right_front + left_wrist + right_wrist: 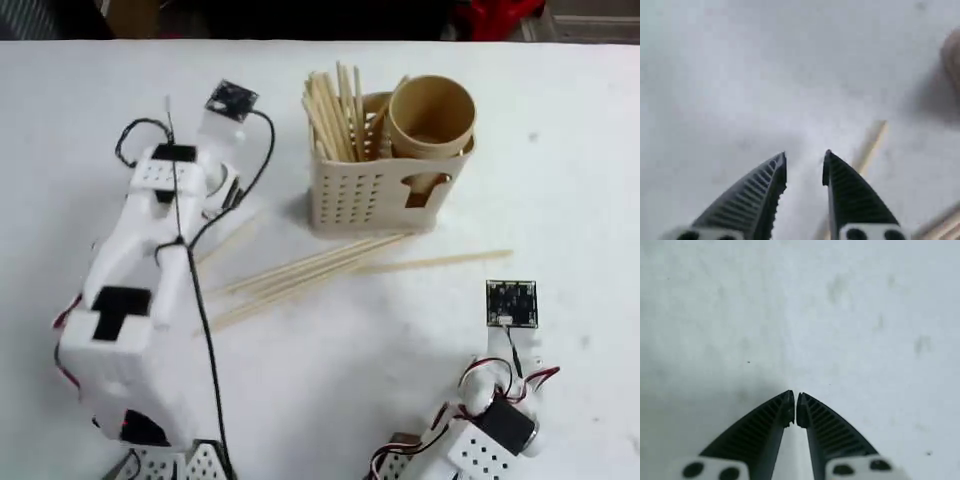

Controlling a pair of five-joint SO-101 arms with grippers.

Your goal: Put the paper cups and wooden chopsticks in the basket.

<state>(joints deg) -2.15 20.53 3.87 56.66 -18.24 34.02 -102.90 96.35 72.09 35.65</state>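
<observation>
A cream perforated basket [352, 195] stands at the back middle of the table. Inside it are a bundle of upright wooden chopsticks [335, 110] and a tan paper cup [432, 115], with a second cup [377, 104] behind. Several loose chopsticks [320, 265] lie fanned on the table in front of the basket. My left arm [150, 260] is to their left; my left gripper [805, 160] hangs open over bare table, with one chopstick [870, 145] just beside a finger. My right gripper [794, 399] is shut over bare table, holding nothing.
The right arm [500, 430] sits at the front right edge, its wrist camera [511, 303] near the far end of the longest chopstick. A black cable [205, 320] runs along the left arm. A blurred tan shape [952, 55] shows in the left wrist view.
</observation>
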